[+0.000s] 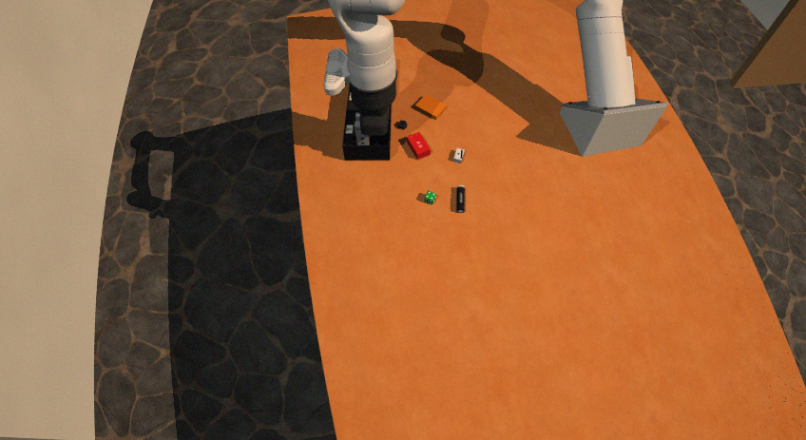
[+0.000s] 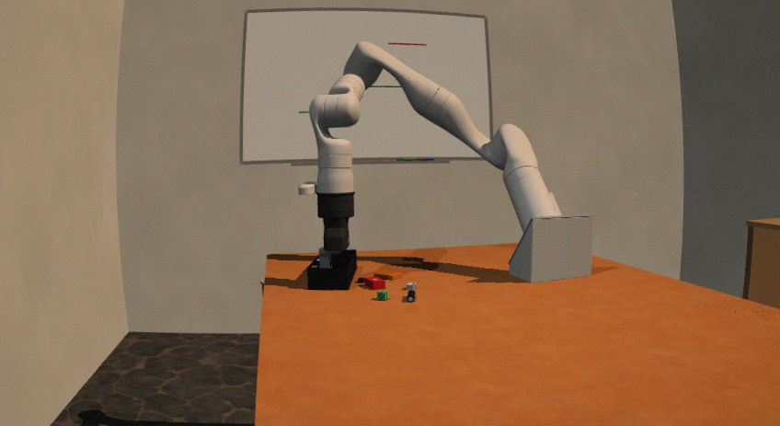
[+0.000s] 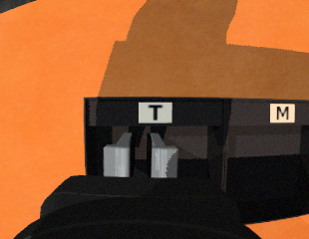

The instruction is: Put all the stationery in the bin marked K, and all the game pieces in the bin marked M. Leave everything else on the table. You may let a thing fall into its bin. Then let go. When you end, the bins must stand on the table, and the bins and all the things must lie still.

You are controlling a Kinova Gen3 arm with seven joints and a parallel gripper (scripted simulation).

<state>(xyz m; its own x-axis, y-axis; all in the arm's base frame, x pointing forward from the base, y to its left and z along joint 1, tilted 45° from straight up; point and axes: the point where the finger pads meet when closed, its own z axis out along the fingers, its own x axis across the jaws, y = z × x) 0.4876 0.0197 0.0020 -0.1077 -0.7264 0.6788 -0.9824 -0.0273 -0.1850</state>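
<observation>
- Progress: nothing is seen sorted. The green die (image 1: 430, 197), black marker (image 1: 460, 199), red box (image 1: 418, 144), small white piece (image 1: 458, 154), small black piece (image 1: 400, 124) and orange pad (image 1: 430, 105) all lie on the table (image 1: 508, 322), beside the black bins (image 1: 367, 152).
- Claw (image 3: 141, 149): lowered into the bin marked T (image 3: 154, 112), fingers narrowly parted, with nothing seen between them.
- Remaining, by my judgement: every pick-up and drop.
- Wrist view alone shows the labels T and M (image 3: 282, 114); K is out of sight. Top view alone shows the objects' spacing.
</observation>
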